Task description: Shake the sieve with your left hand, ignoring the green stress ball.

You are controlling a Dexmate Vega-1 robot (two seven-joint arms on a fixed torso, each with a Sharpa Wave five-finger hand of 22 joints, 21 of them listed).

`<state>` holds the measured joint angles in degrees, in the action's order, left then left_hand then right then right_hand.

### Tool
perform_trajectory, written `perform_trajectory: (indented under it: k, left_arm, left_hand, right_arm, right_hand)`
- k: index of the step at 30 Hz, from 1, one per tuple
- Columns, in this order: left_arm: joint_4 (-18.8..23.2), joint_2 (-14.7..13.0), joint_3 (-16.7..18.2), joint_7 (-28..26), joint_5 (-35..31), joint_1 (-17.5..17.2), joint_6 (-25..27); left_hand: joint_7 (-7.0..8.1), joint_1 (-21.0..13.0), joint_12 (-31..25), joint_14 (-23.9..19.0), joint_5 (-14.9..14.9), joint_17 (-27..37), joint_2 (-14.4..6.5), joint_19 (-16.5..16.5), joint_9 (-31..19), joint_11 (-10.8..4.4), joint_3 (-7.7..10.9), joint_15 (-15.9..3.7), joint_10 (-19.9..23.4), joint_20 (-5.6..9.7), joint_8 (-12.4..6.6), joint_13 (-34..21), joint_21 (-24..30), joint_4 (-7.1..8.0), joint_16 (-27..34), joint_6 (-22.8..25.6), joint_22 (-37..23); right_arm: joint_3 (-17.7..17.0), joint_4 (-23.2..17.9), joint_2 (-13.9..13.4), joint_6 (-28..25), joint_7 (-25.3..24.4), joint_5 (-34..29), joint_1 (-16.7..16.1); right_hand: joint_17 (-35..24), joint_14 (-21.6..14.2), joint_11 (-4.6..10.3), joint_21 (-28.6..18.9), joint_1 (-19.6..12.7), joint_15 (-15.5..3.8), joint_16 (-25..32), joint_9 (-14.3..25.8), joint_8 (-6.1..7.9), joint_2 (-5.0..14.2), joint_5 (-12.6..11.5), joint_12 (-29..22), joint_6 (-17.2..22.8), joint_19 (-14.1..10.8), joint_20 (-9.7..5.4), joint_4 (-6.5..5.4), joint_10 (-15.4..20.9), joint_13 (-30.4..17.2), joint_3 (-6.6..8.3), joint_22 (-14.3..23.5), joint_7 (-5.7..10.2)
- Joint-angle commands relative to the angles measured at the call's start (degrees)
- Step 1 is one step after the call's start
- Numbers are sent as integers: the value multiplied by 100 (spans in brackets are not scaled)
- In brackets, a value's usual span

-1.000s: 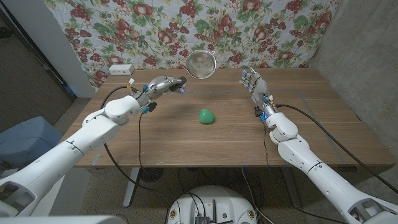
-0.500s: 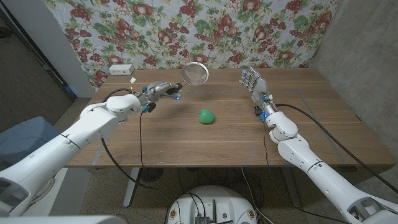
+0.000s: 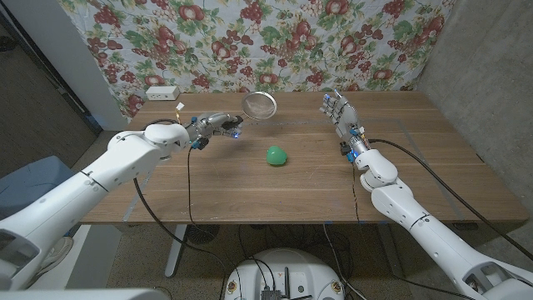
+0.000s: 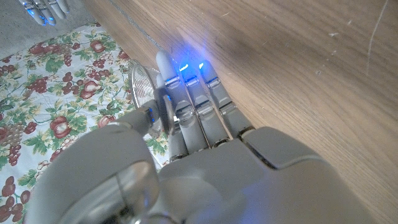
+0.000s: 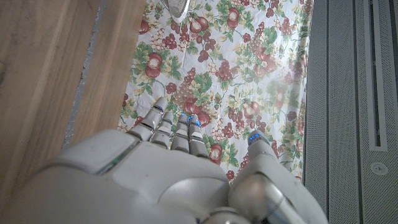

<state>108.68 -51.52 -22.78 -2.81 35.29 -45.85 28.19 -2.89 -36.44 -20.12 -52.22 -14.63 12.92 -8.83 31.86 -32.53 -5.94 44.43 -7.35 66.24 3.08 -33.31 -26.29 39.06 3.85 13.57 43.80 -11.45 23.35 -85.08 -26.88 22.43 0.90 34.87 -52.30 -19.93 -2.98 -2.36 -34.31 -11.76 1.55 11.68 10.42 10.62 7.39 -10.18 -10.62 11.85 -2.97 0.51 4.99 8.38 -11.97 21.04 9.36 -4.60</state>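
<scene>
The sieve (image 3: 259, 104) hangs in the air above the far part of the table (image 3: 300, 187), held by its handle in the left hand (image 3: 218, 124), beyond and to the robot's left of the green ball (image 3: 276, 156). Over the last second it has dropped lower and drifted slightly towards that side, its mesh bowl now showing smaller against the flowered cloth (image 3: 250, 42) than it did a second ago, while the left forearm has swung in closer to the table edge. I read that as one stroke of the shake in progress, so the task looks under way rather than done. In the left wrist view the fingers (image 4: 199, 93) lie closed along the handle with the bowl (image 4: 142, 87) just past them, a firm grasp. The ball sits where it was, well apart from the sieve and untouched. The right hand (image 3: 341, 113) stands on the far side of the ball from the sieve, fingers apart and grasping nothing, unmoved.
</scene>
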Motion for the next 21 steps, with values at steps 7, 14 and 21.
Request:
perform_trajectory:
  k: [7, 14, 21]
  left_arm:
    - [-251, 28, -168, 227, -87, 155, -339]
    - [-495, 83, -228, 426, -382, 109, -1106]
    - [-968, 258, -270, 635, -910, 25, -2518]
  left_hand:
    - [-20, -257, 29, -51, 13, 4, -257, 5, -12, -448, 34, -573, 487, 179, -57, -7, 36, -12, 13, 32, -10]
    - [-10, -252, 38, -50, 23, 1, -250, -24, -16, -458, 34, -572, 491, 201, -66, -23, 47, -3, 10, 32, -8]
    - [47, -246, 50, -3, 30, -11, -231, -85, -2, -484, 33, -576, 479, 230, -66, -55, 53, -1, -18, 28, -7]
  right_arm:
    - [10, 154, 63, 9, 47, 47, 78]
    - [7, 190, 72, 20, 56, 51, 93]
    - [9, 247, 97, 37, 79, 66, 119]
  right_hand:
    - [23, 5, -9, 47, 61, 51, 56, -5, 26, -8, 6, -60, 36, -52, -22, 46, 27, 7, -3, 10, -28]
    - [37, 6, -6, 73, 70, 49, 59, -5, 25, -5, 7, -59, 34, -58, -22, 49, 23, 12, -5, 11, -28]
    - [52, 9, -18, 98, 78, 51, 61, -5, 26, -1, 6, -60, 37, -68, -24, 53, 22, 17, -5, 11, -27]
